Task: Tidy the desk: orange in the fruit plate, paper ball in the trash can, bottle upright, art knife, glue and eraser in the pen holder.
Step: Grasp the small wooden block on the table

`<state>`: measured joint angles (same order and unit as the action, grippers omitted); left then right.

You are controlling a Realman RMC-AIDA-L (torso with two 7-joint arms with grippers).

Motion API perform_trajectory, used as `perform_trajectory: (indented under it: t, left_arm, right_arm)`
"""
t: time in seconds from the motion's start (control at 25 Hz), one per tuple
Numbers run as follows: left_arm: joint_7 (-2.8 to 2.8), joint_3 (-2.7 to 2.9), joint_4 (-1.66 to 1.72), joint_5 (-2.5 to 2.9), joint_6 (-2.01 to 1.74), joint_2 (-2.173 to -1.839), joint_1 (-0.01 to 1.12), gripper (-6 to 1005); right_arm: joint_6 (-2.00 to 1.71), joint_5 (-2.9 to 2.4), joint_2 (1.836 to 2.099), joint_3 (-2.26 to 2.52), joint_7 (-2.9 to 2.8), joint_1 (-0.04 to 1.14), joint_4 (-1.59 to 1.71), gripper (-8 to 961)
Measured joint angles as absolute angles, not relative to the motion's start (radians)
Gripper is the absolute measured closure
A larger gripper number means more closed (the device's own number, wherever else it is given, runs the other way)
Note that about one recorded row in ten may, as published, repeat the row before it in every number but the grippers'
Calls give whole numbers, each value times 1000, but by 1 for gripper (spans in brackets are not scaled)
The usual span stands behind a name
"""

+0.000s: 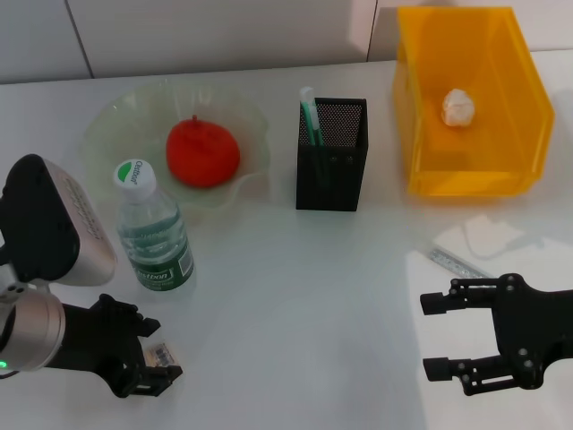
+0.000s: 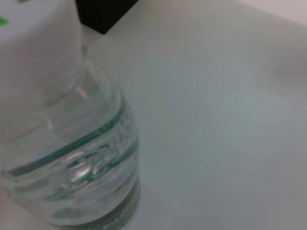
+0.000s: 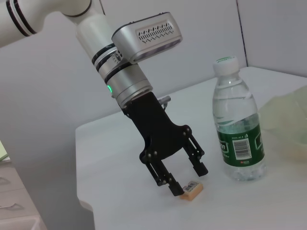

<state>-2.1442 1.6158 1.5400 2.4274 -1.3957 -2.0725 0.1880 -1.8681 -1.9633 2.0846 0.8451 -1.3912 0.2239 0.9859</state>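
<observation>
White paper scrap (image 1: 488, 235), ruler (image 1: 458, 262) on table (image 1: 313, 296).

White table (image 1: 295, 296) carries bottle (image 1: 154, 228), plate (image 1: 242, 184), pen holder (image 1: 331, 157), bin (image 1: 473, 175).

The left arm reaches down at the counter's front left corner, its silver wrist angled forward and the black left claw (image 1: 152, 363) pointing down at the surface. Seen from the right wrist view, this left claw (image 3: 190, 179) has its fingers spread apart, tips at the counter, one finger touching a small eraser (image 3: 193, 189). The right arm lies low near the front right edge, its right claw (image 1: 440, 336) level above the counter, fingers wide apart and holding nothing.
</observation>
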Motion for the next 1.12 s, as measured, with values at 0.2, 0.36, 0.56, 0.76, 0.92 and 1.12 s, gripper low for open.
perform_trajectory:
  t: [0.2, 0.36, 0.56, 0.76, 0.92, 1.12]
  left_arm:
    - [-2145, 1632, 1531, 2429, -1392, -2072, 189, 352]
    - [-2143, 1639, 1528, 2439, -1391, -2072, 190, 356]
    - [-2141, 1640, 1526, 2440, -1385, -2071, 190, 361]
    - [-2137, 1640, 1514, 2441, -1380, -2071, 191, 366]
    - [-2137, 1646, 1510, 2441, -1373, -2071, 196, 370]
    - [-2137, 1655, 1476, 2442, -1371, -2070, 224, 375]
  right_arm:
    - [-1868, -1963, 2084, 845, -1391, 224, 986, 179]
    - [-1867, -1963, 2083, 845, -1391, 225, 986, 180]
    - [-1866, -1963, 2083, 845, -1391, 225, 986, 179]
    - [-1860, -1963, 2083, 845, -1391, 225, 986, 180]
    - [-1859, -1963, 2083, 845, -1391, 225, 986, 180]
    - [-1859, -1963, 2083, 845, -1391, 225, 986, 180]
